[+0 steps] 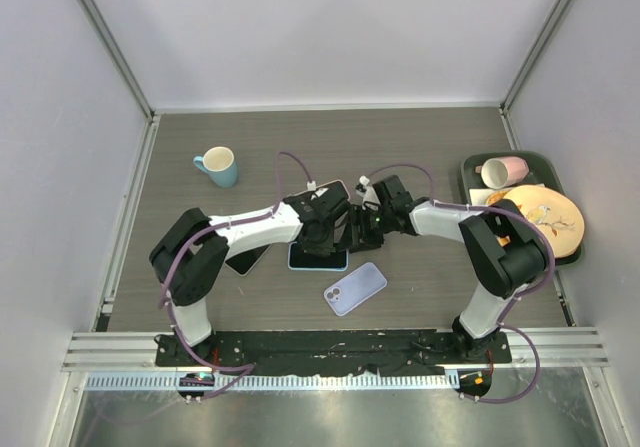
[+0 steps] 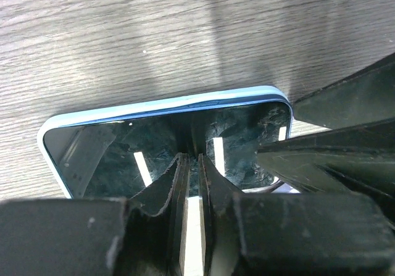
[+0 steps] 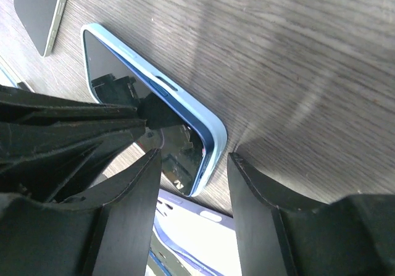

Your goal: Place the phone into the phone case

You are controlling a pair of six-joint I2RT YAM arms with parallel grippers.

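The phone point(image 2: 111, 158), dark screen up, lies inside the light-blue phone case point(image 2: 160, 106) on the table; in the top view the pair point(image 1: 318, 259) sits at mid-table. My left gripper point(image 2: 190, 158) is shut to a thin slit, with nothing between the fingers, and its tips rest on the screen. My right gripper point(image 3: 194, 158) stands open, and its fingers straddle the cased phone's corner, whose blue rim point(image 3: 185, 100) shows. In the top view the left gripper point(image 1: 328, 229) and right gripper point(image 1: 362, 232) meet over the phone.
A lavender phone or case point(image 1: 355, 288) lies back up just in front. A dark phone point(image 1: 245, 259) lies at the left and another point(image 1: 330, 187) behind. A teal mug point(image 1: 217, 166) stands at the back left. The tray point(image 1: 470, 172) at the right holds a pink mug point(image 1: 503, 171) and a plate point(image 1: 545, 217).
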